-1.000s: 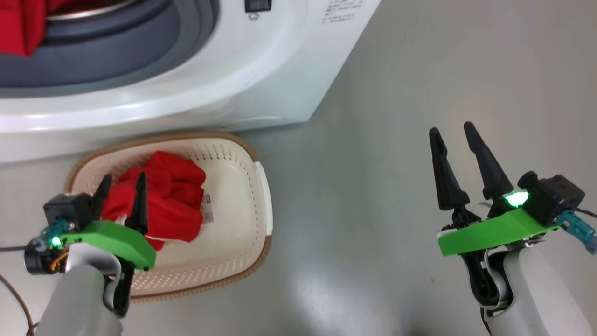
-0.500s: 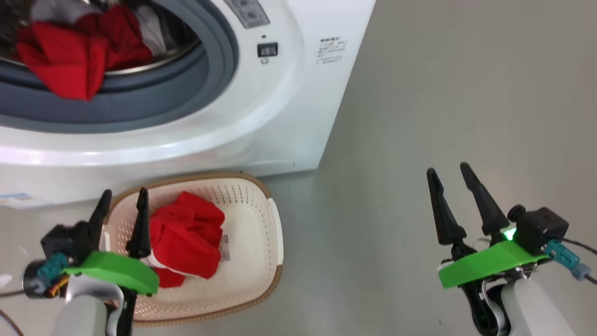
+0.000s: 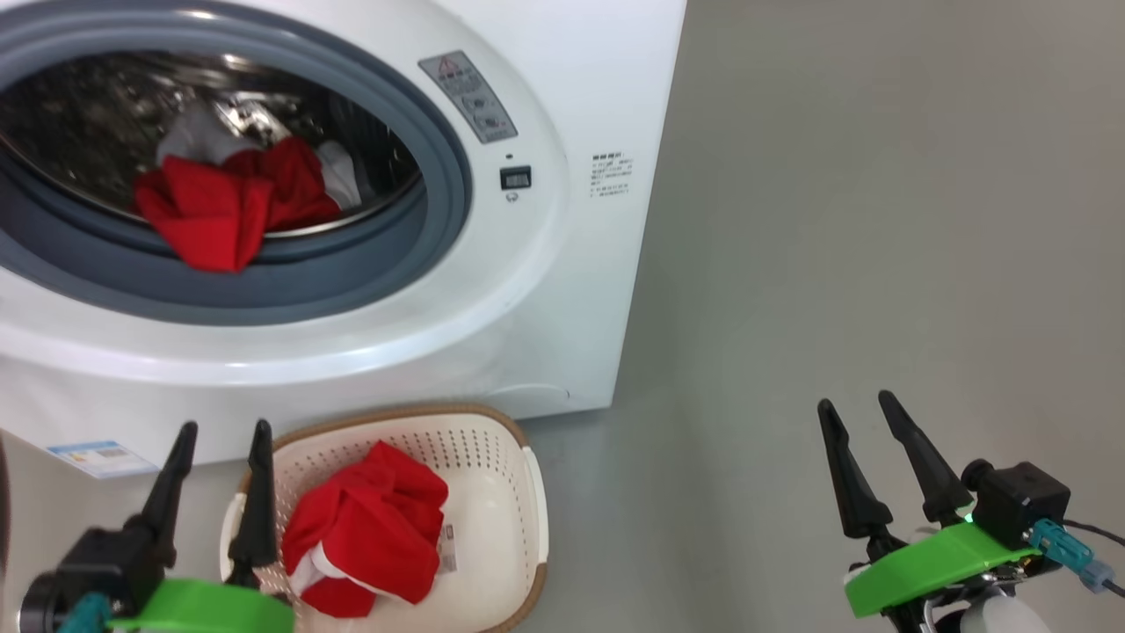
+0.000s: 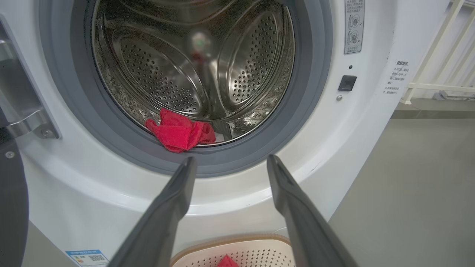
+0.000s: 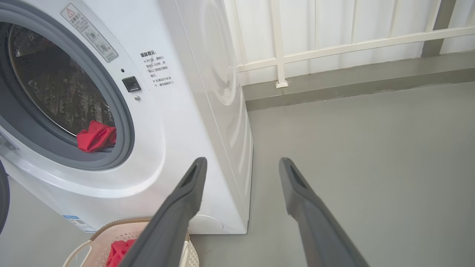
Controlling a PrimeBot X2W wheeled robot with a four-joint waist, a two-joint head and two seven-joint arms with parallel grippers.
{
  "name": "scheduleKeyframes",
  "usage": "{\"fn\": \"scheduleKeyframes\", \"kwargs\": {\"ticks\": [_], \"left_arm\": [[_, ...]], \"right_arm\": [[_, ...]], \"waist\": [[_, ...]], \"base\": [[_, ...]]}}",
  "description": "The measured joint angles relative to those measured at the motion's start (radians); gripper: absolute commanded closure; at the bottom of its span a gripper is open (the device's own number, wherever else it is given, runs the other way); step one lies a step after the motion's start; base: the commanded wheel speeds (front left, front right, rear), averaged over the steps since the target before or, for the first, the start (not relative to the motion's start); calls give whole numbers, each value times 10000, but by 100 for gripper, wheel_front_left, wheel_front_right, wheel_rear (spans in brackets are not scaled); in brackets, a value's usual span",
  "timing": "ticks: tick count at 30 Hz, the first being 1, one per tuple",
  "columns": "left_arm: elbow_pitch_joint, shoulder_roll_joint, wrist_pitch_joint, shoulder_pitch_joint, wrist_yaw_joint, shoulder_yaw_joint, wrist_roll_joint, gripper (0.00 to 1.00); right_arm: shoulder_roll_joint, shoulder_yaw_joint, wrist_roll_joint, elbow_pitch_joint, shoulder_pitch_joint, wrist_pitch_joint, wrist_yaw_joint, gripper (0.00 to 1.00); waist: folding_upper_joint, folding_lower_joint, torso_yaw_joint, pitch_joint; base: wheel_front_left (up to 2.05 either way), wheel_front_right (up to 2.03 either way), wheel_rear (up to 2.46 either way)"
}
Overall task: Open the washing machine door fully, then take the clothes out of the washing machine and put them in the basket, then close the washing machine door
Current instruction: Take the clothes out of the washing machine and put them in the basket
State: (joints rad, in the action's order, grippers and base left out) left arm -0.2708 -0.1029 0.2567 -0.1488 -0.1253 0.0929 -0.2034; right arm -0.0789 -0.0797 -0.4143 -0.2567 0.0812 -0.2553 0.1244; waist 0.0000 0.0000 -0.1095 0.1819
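Left tool (image 3: pixel 222 435) sits at the lower left, fingers spread and empty, tips up at the left rim of the basket (image 3: pixel 492 492). Right tool (image 3: pixel 854 406) is at the lower right over bare floor (image 3: pixel 835 220), spread too, holding nothing. Some red clothes (image 3: pixel 369 536) lie in the basket at bottom centre. More red lies at the drum's (image 4: pixel 167 74) front lip in the washing machine (image 3: pixel 562 264), upper left.
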Motion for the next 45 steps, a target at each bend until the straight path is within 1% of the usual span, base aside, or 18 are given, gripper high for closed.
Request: {"fn": "scheduleKeyframes", "kwargs": {"ticks": [10, 15, 20, 30, 39, 45], "left_arm": [[1402, 385, 0, 1672, 0, 234, 370, 0], [1827, 520, 0, 2522, 0, 474, 621, 0], [2094, 545, 0, 2973, 0, 690, 617, 0], [2190, 550, 0, 3107, 2, 731, 502, 0], [2165, 550, 0, 3082, 2, 681, 445, 0], [1356, 560, -2, 2551, 2, 324, 600, 0]], "right_arm": [[-230, 27, -157, 117, -724, 0, 0, 0], [-355, 46, -182, 221, -1130, 0, 0, 0], [-389, 75, -201, 291, -1283, 0, 0, 0], [-399, 75, -251, 320, -1441, 0, 0, 0], [-393, 75, -251, 337, -1428, 0, 0, 0], [-236, 100, -249, 378, -1310, 0, 0, 0]], "waist": [[0, 0, 205, -871], [0, 0, 341, -1192], [0, 0, 477, -1380], [0, 0, 569, -1440], [0, 1, 565, -1213], [0, 1, 595, -880]], "base": [[0, 0, 0], [0, 0, 0], [0, 0, 0], [0, 0, 0], [0, 0, 0], [0, 0, 0]]}}
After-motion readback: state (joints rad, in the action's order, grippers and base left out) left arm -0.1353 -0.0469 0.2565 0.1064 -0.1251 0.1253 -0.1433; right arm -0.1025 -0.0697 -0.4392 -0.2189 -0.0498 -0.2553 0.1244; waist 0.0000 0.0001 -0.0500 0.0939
